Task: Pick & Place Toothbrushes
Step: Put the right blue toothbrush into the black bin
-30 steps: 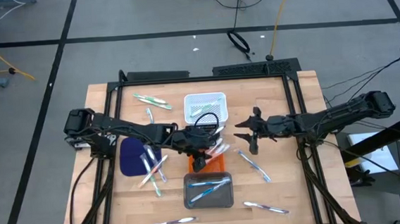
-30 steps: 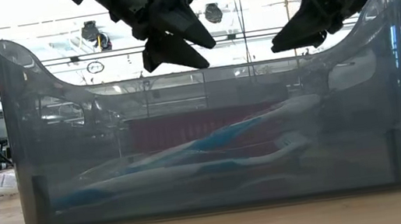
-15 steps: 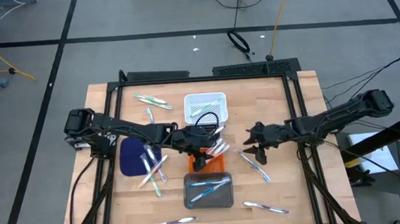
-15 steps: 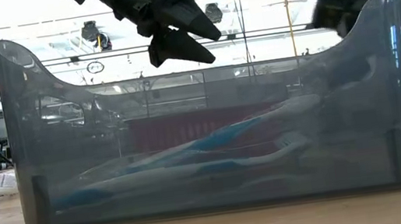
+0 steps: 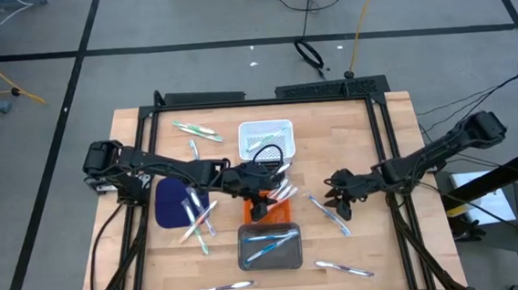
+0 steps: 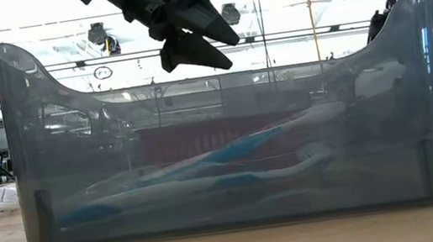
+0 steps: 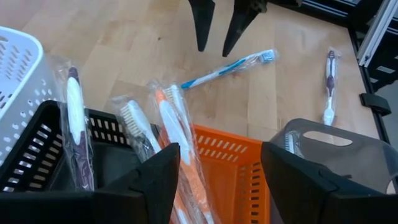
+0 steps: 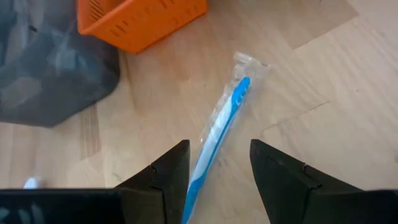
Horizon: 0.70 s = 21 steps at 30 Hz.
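The blue toothbrush (image 8: 219, 134) lies flat on the counter (image 5: 358, 129) in a clear wrapper, directly below the right tool (image 8: 214, 173) and lined up between its spread fingers — released, nothing in them yet. It looks light and stiff, but the film is probably slick, so a pinch across the mid-handle seems the safest hold; the loose wrapper end would likely slip. Beyond this tool stands the orange basket (image 8: 140, 18), with the grey bin (image 8: 43, 68) beside it. The left tool (image 7: 219, 180) hangs open and empty above wrapped brushes (image 7: 171, 130) standing in that orange basket. More toothbrushes (image 5: 343, 267) lie scattered farther out, some on a blue mat (image 5: 168, 204).
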Tool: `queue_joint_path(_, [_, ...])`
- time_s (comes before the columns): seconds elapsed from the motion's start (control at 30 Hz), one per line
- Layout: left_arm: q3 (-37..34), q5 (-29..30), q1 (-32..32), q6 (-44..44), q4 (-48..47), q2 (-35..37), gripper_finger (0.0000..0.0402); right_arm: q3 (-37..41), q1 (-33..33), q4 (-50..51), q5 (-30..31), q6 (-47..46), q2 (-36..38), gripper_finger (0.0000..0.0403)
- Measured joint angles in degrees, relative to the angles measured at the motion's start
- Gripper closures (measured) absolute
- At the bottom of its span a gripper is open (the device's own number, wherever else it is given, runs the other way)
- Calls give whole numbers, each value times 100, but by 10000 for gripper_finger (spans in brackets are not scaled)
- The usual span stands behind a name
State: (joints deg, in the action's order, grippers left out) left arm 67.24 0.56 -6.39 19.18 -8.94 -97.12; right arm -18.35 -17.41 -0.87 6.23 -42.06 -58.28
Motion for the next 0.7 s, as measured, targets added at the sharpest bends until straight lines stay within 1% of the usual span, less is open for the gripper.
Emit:
queue_joint_path(0.07, [0, 0, 0, 0, 0, 0, 174, 112, -73, -228, 113, -74, 0, 243])
queue_joint_path(0.2, [0, 0, 0, 0, -1, 0, 174, 359, -204, -747, 143, -213, -82, 243])
queue_joint_path(0.3, [0, 0, 0, -66, -8, 0, 174, 462, -272, -897, 148, -252, -235, 244])
queue_joint_path(0.7, [0, 0, 0, -103, -8, 0, 174, 492, -302, -1956, 136, -263, -1307, 248])
